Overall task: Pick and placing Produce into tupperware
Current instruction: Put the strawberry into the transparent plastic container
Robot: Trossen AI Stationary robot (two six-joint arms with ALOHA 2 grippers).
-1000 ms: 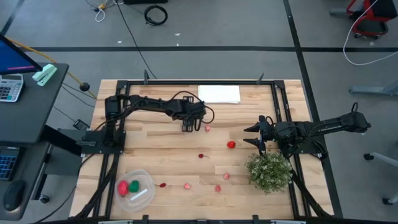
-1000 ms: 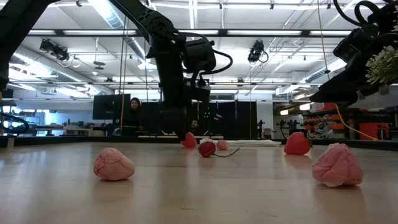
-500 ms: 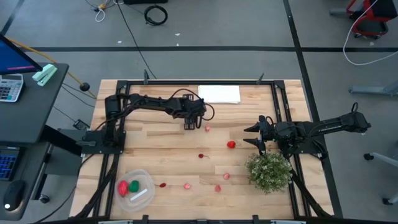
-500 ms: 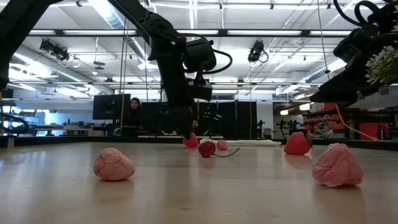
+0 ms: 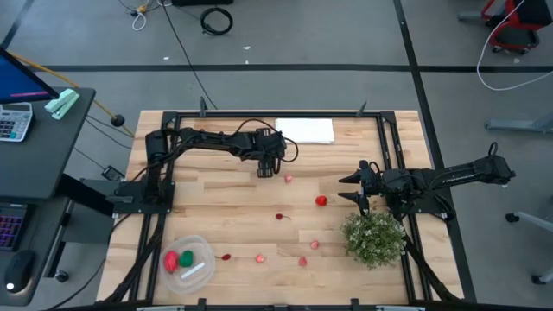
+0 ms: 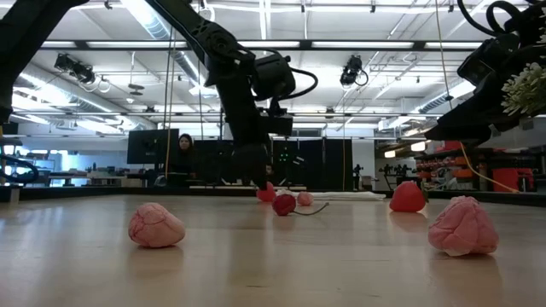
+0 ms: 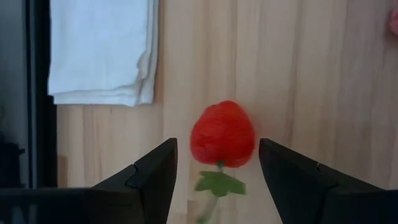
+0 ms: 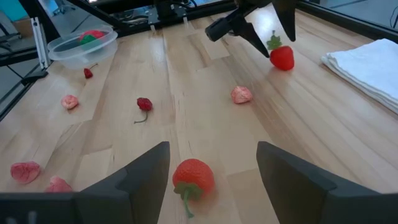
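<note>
Strawberry (image 7: 222, 134) now between left gripper (image 7: 214, 180) jaws, still held; gripper shifted toward cloth (image 5: 304, 130).

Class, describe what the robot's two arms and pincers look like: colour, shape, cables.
Both arms are black and slender. Black cable loops beside the left pincer; the right pincer tapers to pointed tips. The wrist views show flat, wedge-shaped matte black fingers.

One camera looks straight down, one skims the tabletop, two ride the wrists; all share the table (image 5: 216, 207).
</note>
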